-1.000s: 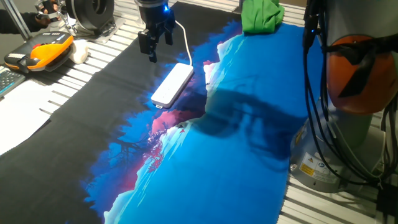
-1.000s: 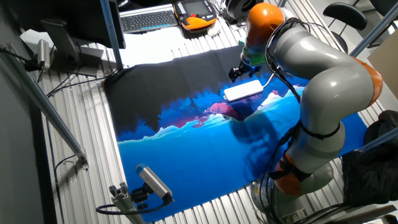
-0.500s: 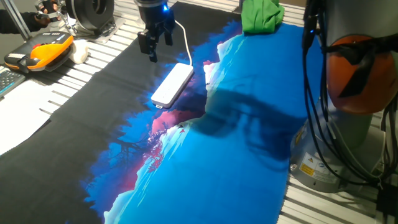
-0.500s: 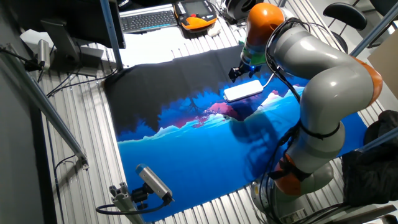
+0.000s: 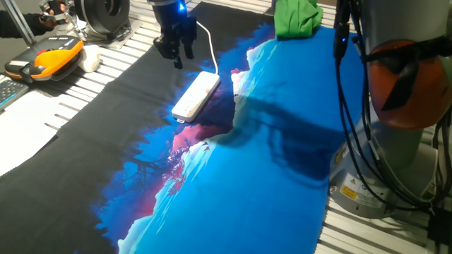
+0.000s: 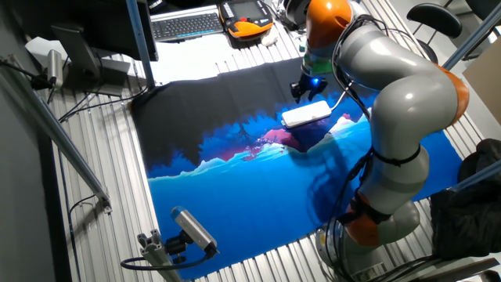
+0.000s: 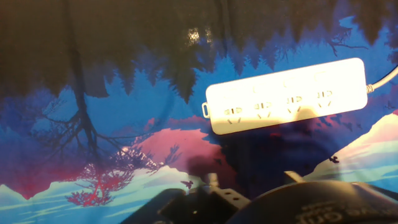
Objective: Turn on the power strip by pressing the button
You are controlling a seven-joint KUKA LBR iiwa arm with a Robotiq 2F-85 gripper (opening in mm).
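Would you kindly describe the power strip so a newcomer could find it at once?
Look at the large cloth printed with blue mountains and a black sky. Near its far end, just below the gripper, lies the power strip: the only long white bar there, with a row of sockets and a thin white cable.

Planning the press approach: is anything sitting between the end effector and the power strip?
Nothing visible does. The end effector hangs above the coloured print right by the power strip; only bare cloth lies between them. The strip's white cable runs alongside.
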